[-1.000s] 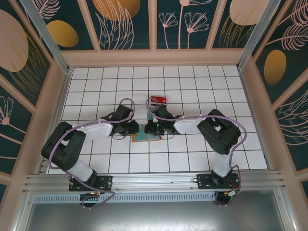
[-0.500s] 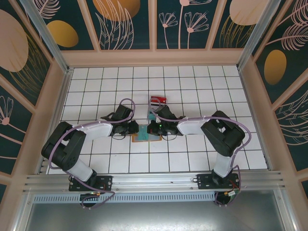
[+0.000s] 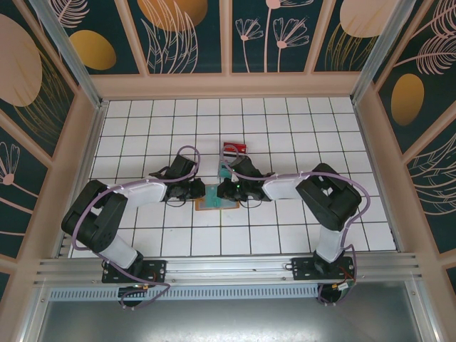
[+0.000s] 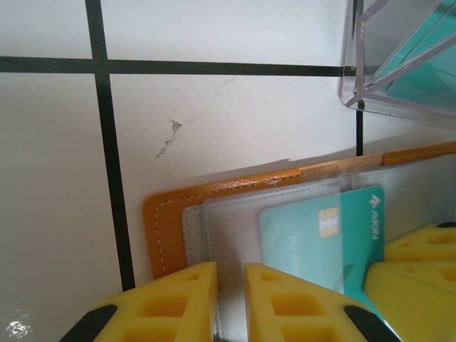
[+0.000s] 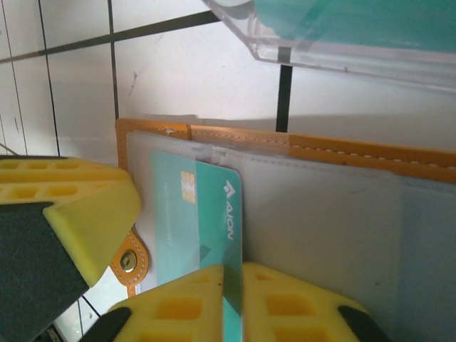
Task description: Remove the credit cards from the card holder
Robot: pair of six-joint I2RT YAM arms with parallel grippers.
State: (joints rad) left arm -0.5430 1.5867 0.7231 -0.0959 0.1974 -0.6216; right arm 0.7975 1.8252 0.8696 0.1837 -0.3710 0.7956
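**Top view.** The card holder [image 3: 206, 205] lies open and flat on the tiled worktop [image 3: 142, 142], under both tool tips. The left tool [image 3: 198, 191] is at its left end and the right tool [image 3: 225, 190] is over its right part. The holder's long axis runs from one tool to the other. A red card [image 3: 233, 148] lies in a clear plastic box beyond the right tool, apart from the holder. I judge it already out.

**Left wrist.** The left tool is narrow, with a slim slit between its yellow fingers. The holder's clear sleeve edge runs into that slit. It reads as a clamp on the holder, but I am not certain. The teal card [image 4: 313, 242] sits just right of this tool, partly under the sleeve, with its chip end pointing away from the tool. A clear plastic box [image 4: 370, 92] stands farther off, clear of the holder.

**Right wrist.** The right tool is nearly closed, with a sliver of the teal card in its slit, apparently pinched. The card's long axis runs straight away from this tool, crosswise to the holder's. Remaining: this card has to come fully clear.
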